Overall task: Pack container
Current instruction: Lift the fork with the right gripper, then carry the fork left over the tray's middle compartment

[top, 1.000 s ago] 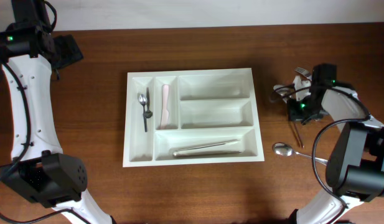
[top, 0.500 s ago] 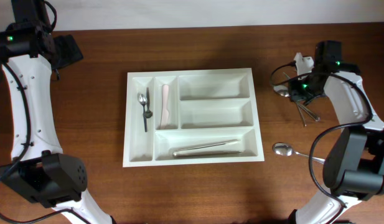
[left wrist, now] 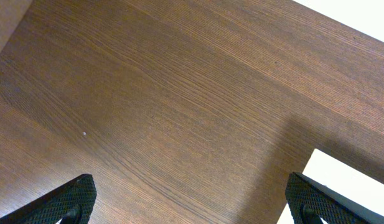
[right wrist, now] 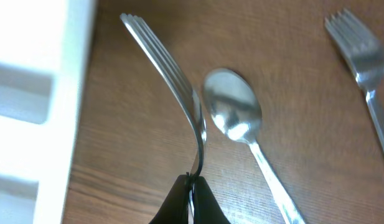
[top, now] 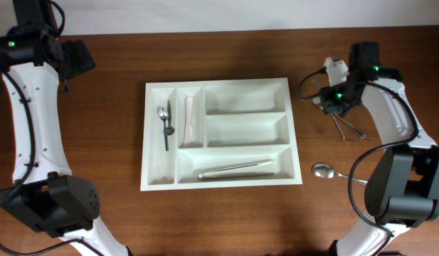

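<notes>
- Dark brown wood-grain counter (top: 105, 142) carries the container (top: 247, 130), a white five-compartment tray lying flat at the counter's middle, well apart from both arms.
- Leftmost narrow compartment: a small metal spoon (top: 162, 114) with a slim dark piece (top: 168, 128) just beside it.
- Second narrow compartment: a pale pink-white utensil (top: 188, 117) lying lengthwise.
- Long compartment along the tray's near side: one long metal piece (top: 237, 168); the overhead view is too coarse to tell whether it is a knife or tongs.
- Left gripper (left wrist: 192, 202): positioned over the counter's far-left corner. Fingers stand wide apart and hold nothing; bare wood lies under them, with a corner of the tray just visible.
- Right gripper (top: 339, 99): positioned near the counter's far-right corner, to the right of the tray. Fingers are closed on the handle of a fork (right wrist: 185, 106), tines pointing away from the wrist.
- A loose spoon (right wrist: 232, 112) lies on the wood just beside the held fork; a second fork (right wrist: 360, 56) lies farther off.
- Another spoon (top: 324, 171) rests on the counter just off the tray's near-right corner.
</notes>
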Available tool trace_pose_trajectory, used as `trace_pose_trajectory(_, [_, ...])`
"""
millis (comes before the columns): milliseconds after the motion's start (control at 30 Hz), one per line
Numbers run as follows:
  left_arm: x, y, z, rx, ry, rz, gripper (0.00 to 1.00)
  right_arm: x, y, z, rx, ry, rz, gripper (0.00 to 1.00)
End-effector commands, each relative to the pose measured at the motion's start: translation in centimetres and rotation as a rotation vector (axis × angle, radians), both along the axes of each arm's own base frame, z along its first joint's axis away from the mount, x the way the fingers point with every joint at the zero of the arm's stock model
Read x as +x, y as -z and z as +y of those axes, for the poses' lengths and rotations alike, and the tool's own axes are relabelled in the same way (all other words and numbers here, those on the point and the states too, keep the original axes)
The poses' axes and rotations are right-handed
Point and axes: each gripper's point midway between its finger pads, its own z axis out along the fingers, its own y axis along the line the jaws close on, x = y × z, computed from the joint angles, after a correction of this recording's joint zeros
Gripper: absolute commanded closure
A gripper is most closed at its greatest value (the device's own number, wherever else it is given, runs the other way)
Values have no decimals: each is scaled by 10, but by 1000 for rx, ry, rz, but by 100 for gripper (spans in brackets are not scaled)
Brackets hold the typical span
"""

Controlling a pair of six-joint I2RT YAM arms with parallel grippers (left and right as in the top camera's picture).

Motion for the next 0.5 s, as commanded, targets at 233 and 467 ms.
trace_pose_trajectory(233, [-1, -5, 2, 8, -7, -12, 1, 31, -50, 57, -63, -224, -142, 96])
trace_pose_trajectory(467, [-1, -5, 2, 8, -7, -11, 1, 27, -56, 118, -101, -433, -181, 96])
